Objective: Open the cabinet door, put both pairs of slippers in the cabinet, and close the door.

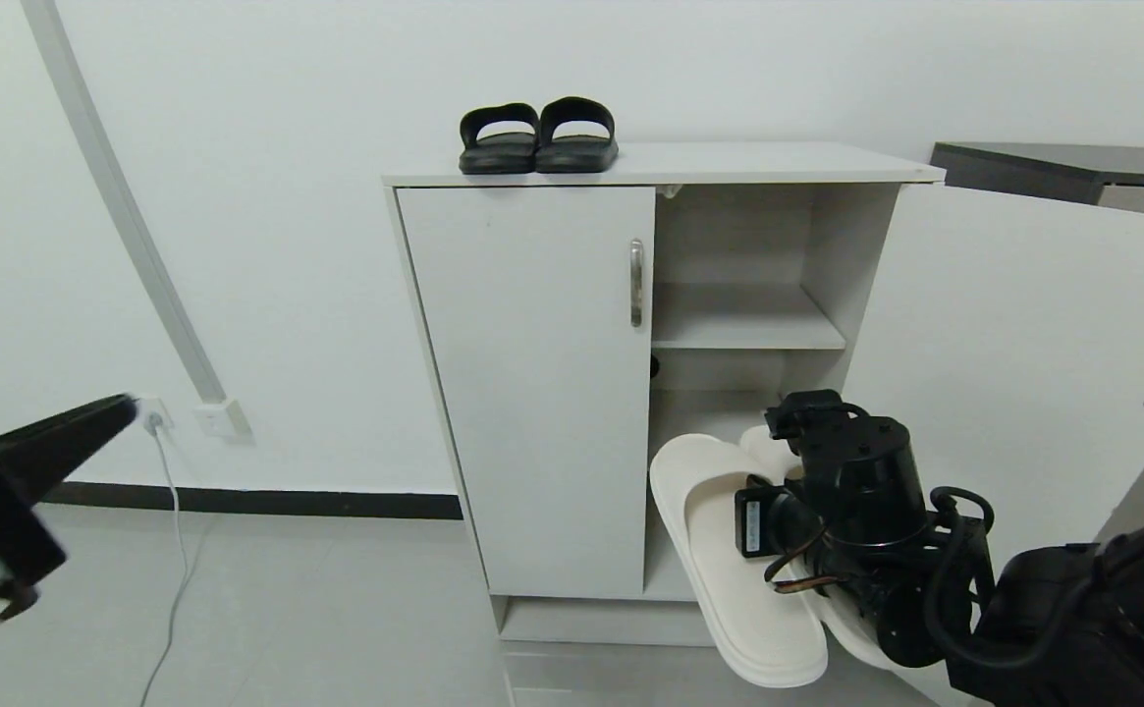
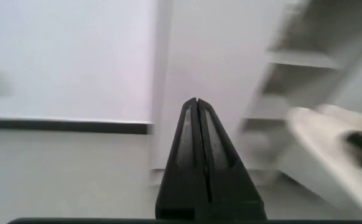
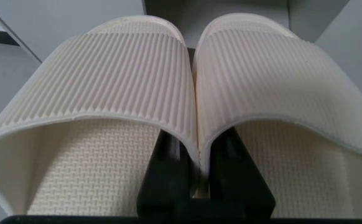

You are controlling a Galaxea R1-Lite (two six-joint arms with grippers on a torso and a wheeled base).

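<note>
A white cabinet [image 1: 532, 393] stands against the wall, its right door [image 1: 1033, 373] swung open and its left door shut. A black pair of slippers [image 1: 538, 137] rests on the cabinet top. My right gripper [image 3: 194, 171] is shut on the white pair of slippers [image 1: 738, 560], pinching the inner edges of both side by side [image 3: 193, 93]. It holds them tilted in front of the open lower compartment [image 1: 699, 422]. My left gripper [image 2: 196, 109] is shut on nothing, out to the left of the cabinet [image 2: 218, 62] above the floor.
Two shelves [image 1: 743, 324] show inside the open right half. A wall socket with a white cable [image 1: 171, 511] is at the left. A dark grey table edge [image 1: 1072, 167] sits behind the open door. Bare floor lies left of the cabinet.
</note>
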